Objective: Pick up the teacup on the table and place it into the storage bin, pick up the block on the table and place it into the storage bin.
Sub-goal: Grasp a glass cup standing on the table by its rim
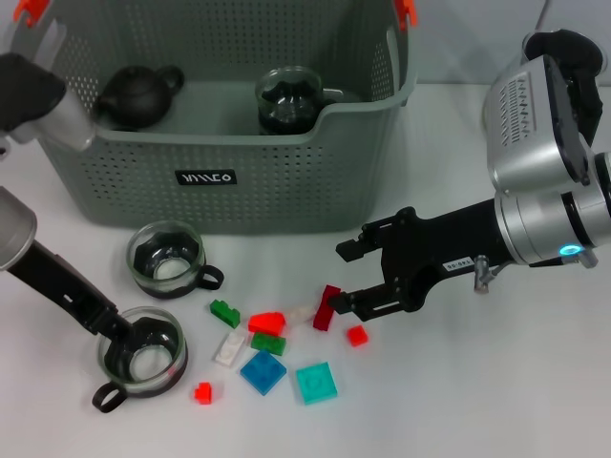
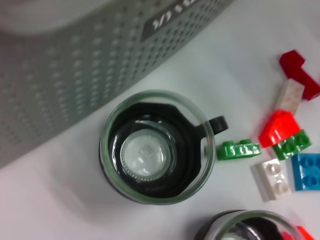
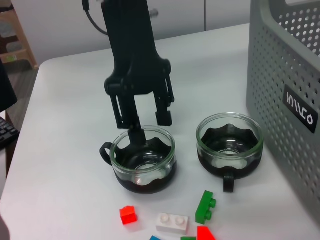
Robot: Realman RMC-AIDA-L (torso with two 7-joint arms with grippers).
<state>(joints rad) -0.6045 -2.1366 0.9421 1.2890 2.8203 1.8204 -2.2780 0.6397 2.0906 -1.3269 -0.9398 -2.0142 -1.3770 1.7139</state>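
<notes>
With one glass teacup [image 1: 289,98] already in the storage bin [image 1: 229,181], the left gripper [image 1: 122,331] straddled the near teacup's [image 1: 143,358] rim, jaws widely parted, while the right gripper [image 1: 346,279], jaws wide, hovered near the dark red block [image 1: 327,306] on the table [image 1: 477,382].

An indoor robot test bench or lab. A plain white table [image 1: 458,401] fills most of the head view. In the right wrist view, pale cabinet doors [image 3: 200,15] stand behind it along the top of the frame, a wooden shelf unit [image 3: 15,35] sits at upper left, and a dark keyboard edge [image 3: 6,132] shows at far left.
</notes>
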